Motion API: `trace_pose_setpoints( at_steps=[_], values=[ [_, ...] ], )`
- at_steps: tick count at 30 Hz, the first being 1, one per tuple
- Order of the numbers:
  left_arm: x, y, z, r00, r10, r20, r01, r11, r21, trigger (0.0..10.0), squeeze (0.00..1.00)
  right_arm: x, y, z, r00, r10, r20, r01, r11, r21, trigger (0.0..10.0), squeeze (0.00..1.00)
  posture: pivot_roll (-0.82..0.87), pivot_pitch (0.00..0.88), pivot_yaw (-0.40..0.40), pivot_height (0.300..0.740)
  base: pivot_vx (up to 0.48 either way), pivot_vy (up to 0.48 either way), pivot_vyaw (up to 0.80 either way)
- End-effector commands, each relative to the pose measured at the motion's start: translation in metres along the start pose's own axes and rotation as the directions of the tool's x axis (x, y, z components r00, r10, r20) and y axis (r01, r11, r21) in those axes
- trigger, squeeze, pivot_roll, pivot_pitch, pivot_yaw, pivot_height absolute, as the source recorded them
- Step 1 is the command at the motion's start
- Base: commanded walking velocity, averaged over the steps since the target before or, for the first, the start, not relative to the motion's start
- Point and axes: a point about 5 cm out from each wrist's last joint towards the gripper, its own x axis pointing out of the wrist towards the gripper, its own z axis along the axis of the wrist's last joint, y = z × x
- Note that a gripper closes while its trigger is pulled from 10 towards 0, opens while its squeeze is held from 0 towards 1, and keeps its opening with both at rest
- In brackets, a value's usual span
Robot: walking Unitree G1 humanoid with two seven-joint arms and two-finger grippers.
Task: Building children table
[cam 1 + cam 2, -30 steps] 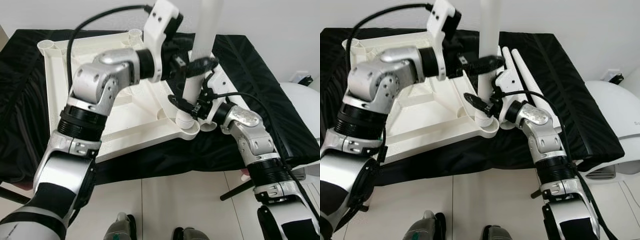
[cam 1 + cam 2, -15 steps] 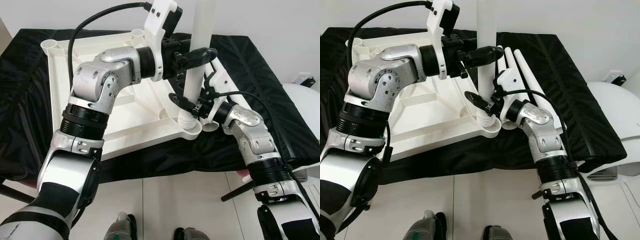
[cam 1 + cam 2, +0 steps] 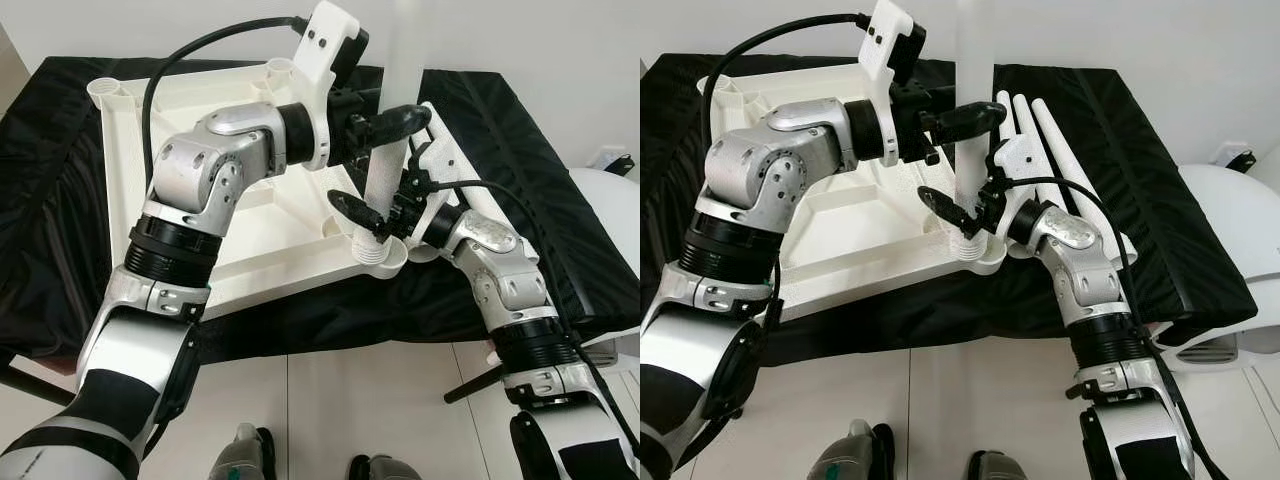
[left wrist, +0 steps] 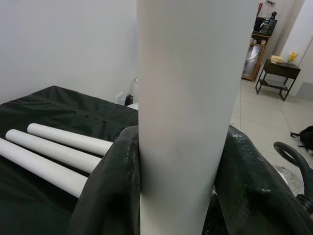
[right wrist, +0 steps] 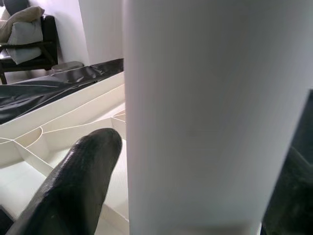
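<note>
The white tabletop (image 3: 262,262) lies upside down on a black-covered surface (image 3: 520,150). A white table leg (image 3: 384,180) stands upright, its threaded end in the near corner socket (image 3: 388,258). My left gripper (image 3: 388,128) is shut on the leg at mid height; in the left wrist view its fingers (image 4: 112,186) press both sides of the leg (image 4: 186,112). Just above the socket, my right gripper (image 3: 376,212) is open around the same leg, with a fingertip (image 5: 78,176) beside the leg (image 5: 210,112).
Three spare white legs (image 3: 1040,120) lie side by side on the black cover behind the right arm. A white rounded appliance (image 3: 608,215) stands at the right. Pale tiled floor (image 3: 350,400) runs below the near edge, with my feet at the bottom.
My left wrist is still at the leg, and its front finger still points to the right across it. My right gripper stays low on the leg. The view has shifted slightly.
</note>
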Motion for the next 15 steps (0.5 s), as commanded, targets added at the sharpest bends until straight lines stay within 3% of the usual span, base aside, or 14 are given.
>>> trace_pose_setpoints(
  at_steps=[1,10,15],
  values=[
    [0.0,-0.001,-0.008,0.999,-0.011,-0.04,0.011,1.0,0.004,10.0,0.0,-0.005,-0.003,0.004,1.0,0.0,0.01,0.0,1.0,0.006,10.0,0.0,0.01,0.103,-0.021,0.74,0.0,0.0,0.0],
    [-0.001,0.001,-0.001,0.999,-0.014,-0.03,0.014,1.0,0.024,10.0,0.0,-0.014,-0.014,0.011,1.0,0.017,-0.01,-0.017,0.999,0.041,10.0,0.0,0.01,0.094,-0.023,0.74,0.0,0.0,0.0],
    [-0.001,0.0,0.0,0.999,-0.026,-0.026,0.027,0.999,0.03,10.0,0.0,-0.024,-0.013,0.013,0.992,0.123,-0.027,-0.122,0.991,0.054,10.0,0.0,0.0,0.093,-0.021,0.74,0.0,0.0,0.0]
  ],
)
